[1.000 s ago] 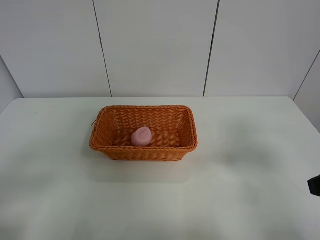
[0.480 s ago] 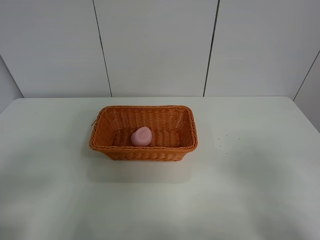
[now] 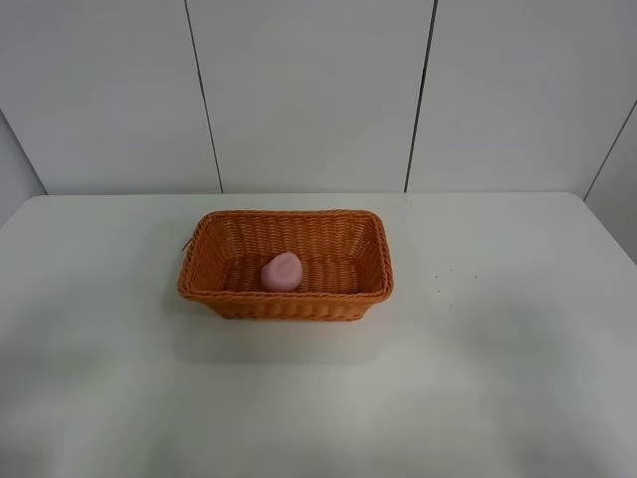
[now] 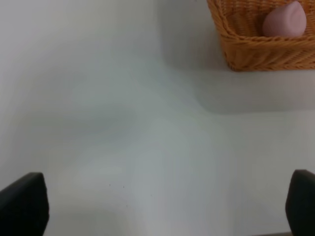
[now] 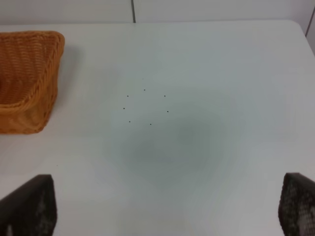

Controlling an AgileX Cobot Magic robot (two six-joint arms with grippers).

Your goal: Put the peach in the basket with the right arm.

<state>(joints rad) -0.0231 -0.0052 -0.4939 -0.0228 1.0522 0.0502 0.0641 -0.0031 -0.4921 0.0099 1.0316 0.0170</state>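
The pale-pink peach [image 3: 283,271] lies inside the orange-brown wicker basket [image 3: 239,299], near its front wall; the left wrist view also shows the peach [image 4: 284,21] in the basket [image 4: 256,51]. Neither arm appears in the exterior high view. My left gripper [image 4: 157,206] is open over bare table, its black fingertips [image 4: 22,204] wide apart at the frame's corners. My right gripper [image 5: 162,209] is open too, with nothing between its fingertips [image 5: 27,206], and the basket's end [image 5: 24,78] sits well off to its side.
The white table [image 3: 498,349] spreads around the basket, with a few tiny dark specks [image 5: 145,105] to the basket's right. A white panelled wall [image 3: 309,90] rises behind the table's back edge.
A black bit of the right arm at the right edge of the exterior high view one second ago has left the frame. The peach and basket have not moved.
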